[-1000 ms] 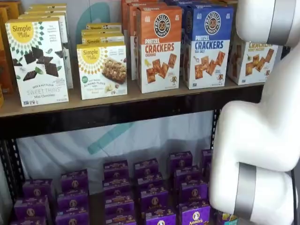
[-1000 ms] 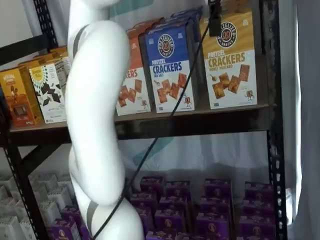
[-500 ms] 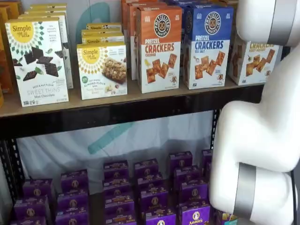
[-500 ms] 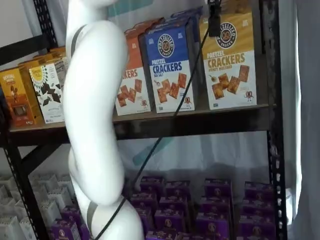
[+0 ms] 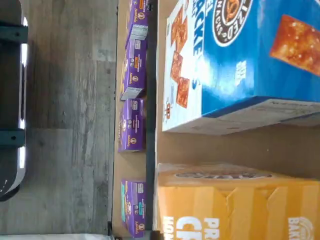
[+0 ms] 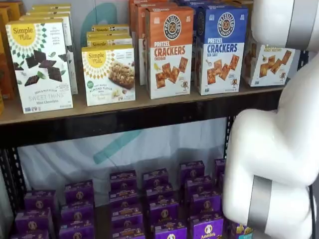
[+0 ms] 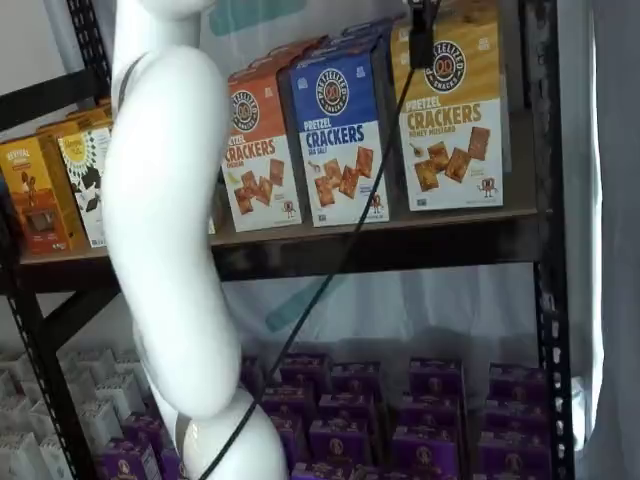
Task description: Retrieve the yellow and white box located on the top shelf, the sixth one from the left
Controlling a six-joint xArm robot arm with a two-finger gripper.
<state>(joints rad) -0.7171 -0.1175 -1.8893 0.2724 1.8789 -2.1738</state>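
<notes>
The yellow and white box [image 7: 450, 110] stands at the right end of the top shelf [image 7: 400, 245], next to a blue-topped cracker box [image 7: 340, 130]. In a shelf view [image 6: 269, 62] only its lower front shows behind my white arm. In the wrist view its yellow top [image 5: 235, 205] lies close under the camera, beside the blue box [image 5: 240, 65]. My gripper [image 7: 422, 35] shows only as a black finger with a cable, hanging at the box's upper front edge. No gap between the fingers can be seen, so I cannot tell whether it is open or shut.
An orange-topped cracker box [image 6: 168, 50] and Simple Mills boxes [image 6: 40, 64] fill the rest of the top shelf. Small purple boxes [image 6: 159, 199] cover the lower level. A black upright [image 7: 540, 200] stands just right of the yellow box. My white arm [image 7: 165, 220] crosses in front of the shelves.
My arm has swung left in a shelf view, uncovering the orange-topped box. The yellow and white box has shifted slightly up and back in both shelf views.
</notes>
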